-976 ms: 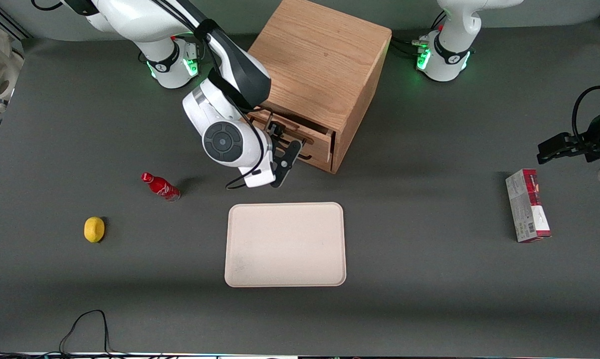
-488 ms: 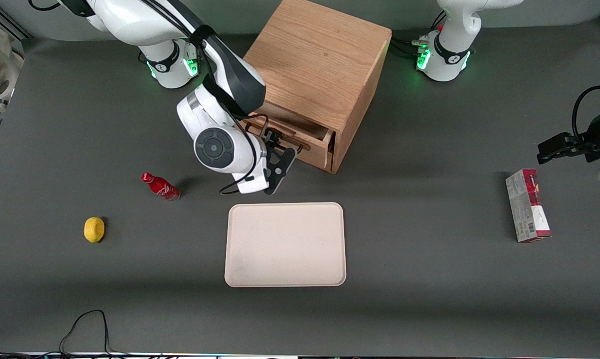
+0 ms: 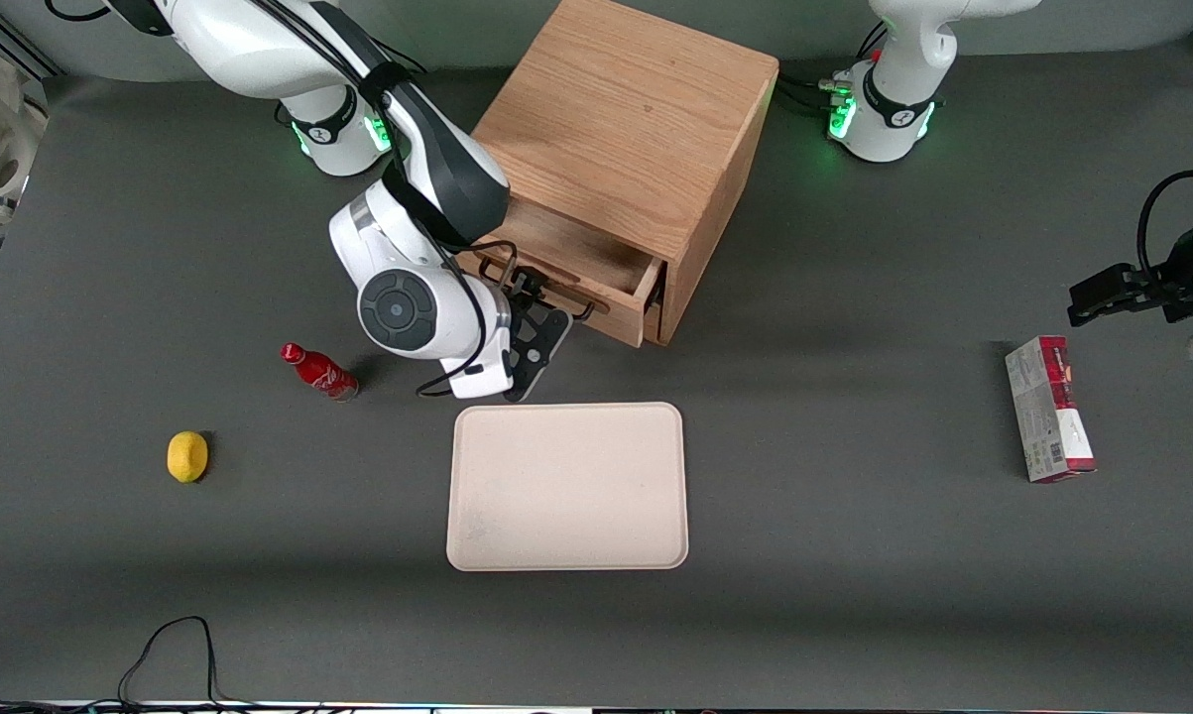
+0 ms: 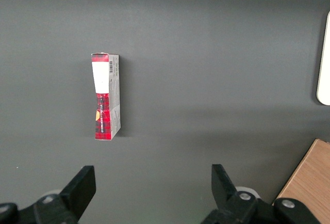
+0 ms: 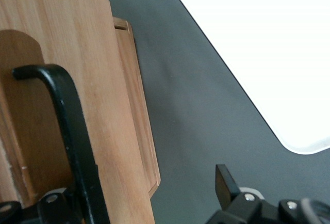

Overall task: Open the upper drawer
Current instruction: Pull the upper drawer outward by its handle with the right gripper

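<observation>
The light oak cabinet (image 3: 636,119) stands near the arms' bases. Its upper drawer (image 3: 581,260) is pulled partway out, showing the wood-grain tray inside. My gripper (image 3: 539,300) is at the drawer's front, nearer the front camera than the cabinet, by the black wire handle (image 3: 556,296). In the right wrist view the handle (image 5: 72,141) runs down the drawer front (image 5: 62,69) close beside one finger. The gripper (image 5: 139,198) is open, with the other finger (image 5: 225,184) standing well apart over the grey table. The lower drawer is hidden in the front view.
A cream tray (image 3: 566,486) lies just in front of the cabinet, nearer the camera; its corner (image 5: 268,43) shows from the wrist. A red bottle (image 3: 318,370) and a lemon (image 3: 187,456) lie toward the working arm's end. A red-and-grey box (image 3: 1047,407) lies toward the parked arm's end.
My arm has drawn back from the cabinet toward the camera and the working arm's end. The upper drawer has slid farther out with it, showing more of its inside.
</observation>
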